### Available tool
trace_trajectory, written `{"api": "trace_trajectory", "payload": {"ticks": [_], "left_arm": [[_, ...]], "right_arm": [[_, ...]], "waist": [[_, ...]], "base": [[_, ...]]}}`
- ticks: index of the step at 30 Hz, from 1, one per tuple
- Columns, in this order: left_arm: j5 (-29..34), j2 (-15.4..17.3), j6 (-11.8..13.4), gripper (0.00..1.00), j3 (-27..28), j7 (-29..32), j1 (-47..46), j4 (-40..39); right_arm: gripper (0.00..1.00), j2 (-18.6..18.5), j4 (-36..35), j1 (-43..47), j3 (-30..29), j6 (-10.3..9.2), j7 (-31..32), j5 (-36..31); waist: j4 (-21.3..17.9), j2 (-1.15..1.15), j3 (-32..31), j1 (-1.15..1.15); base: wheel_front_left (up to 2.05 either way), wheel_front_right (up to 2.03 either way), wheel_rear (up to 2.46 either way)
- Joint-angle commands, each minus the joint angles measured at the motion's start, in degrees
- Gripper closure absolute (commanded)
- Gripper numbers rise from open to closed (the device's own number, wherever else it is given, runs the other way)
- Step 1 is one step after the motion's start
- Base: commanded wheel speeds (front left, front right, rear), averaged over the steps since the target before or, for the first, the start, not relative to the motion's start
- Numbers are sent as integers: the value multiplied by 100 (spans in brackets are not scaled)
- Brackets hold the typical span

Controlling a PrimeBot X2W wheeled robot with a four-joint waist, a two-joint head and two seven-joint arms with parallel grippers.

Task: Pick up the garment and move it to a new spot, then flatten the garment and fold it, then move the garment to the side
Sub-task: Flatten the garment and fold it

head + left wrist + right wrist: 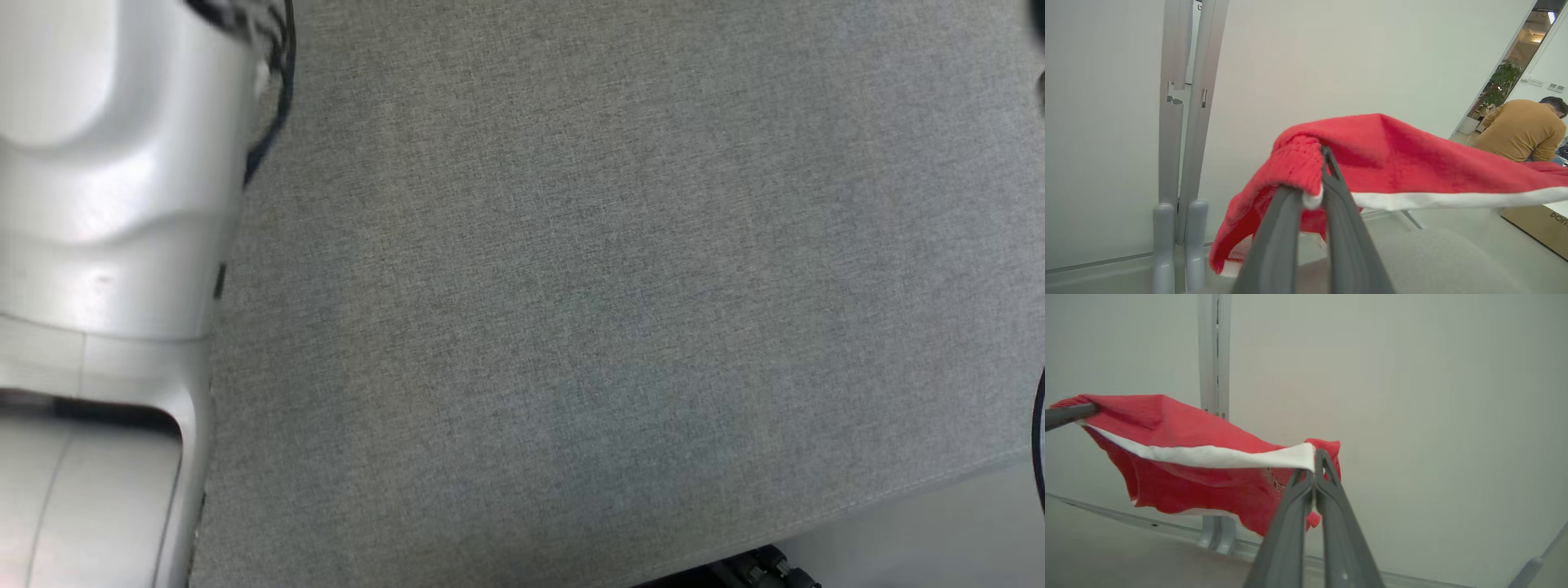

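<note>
The garment is a red knit piece with a white hem band, lifted into the air and stretched between both grippers. In the left wrist view my left gripper is shut on one bunched red corner with a bit of white trim. In the right wrist view my right gripper is shut on the white hem at the garment's other end. The cloth sags between them, and one finger of the left gripper holds the far corner. The head view has my pale left forearm over the grey fabric table.
Grey upright posts stand against the pale wall ahead. A person in a mustard sweater sits at the right near a cardboard box and a potted plant. The table's near edge runs across the lower right.
</note>
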Motion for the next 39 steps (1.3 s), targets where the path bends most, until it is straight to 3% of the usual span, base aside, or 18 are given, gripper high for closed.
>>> {"api": "trace_trajectory", "payload": {"ticks": [1, 5, 11, 18, 25, 31, 39], "left_arm": [[56, 105, -141, 100, -74, -152, 448, 115], [-31, 296, -374, 100, -295, -297, 1798, 235], [-226, 519, -428, 100, -582, -291, 4141, -348], [-629, 502, -44, 100, -807, -75, 6662, -1561], [-940, 465, 405, 100, -935, 92, 8283, -2879], [-968, 409, 558, 100, -1031, 434, 8058, -3664], [-1359, 128, 708, 100, -1103, 1359, 6683, -4233]], "right_arm": [[100, -100, -45, 426, 212, -12, -51, -40], [100, -385, -386, 1660, 569, -12, -61, -235], [100, -720, -982, 3813, 479, -12, -61, -701], [100, -865, -1581, 6275, 40, -12, -62, -946], [100, -1021, -2239, 8143, -675, -13, -62, -919], [100, -1306, -2796, 8077, -1131, -13, 110, -639], [100, -2477, -2822, 6133, -500, -11, 847, -147]], "waist": [[-32, 0, -24, -2], [102, 0, -240, -2], [336, 0, -791, -2], [636, 0, -1748, -2], [795, 0, -2032, -2], [946, 0, -1666, -2], [1312, 0, -846, -2]], "base": [[0, 0, 0], [0, 0, 0], [0, 0, 0], [0, 0, 0], [0, 0, 0], [0, 0, 0], [0, 0, 0]]}}
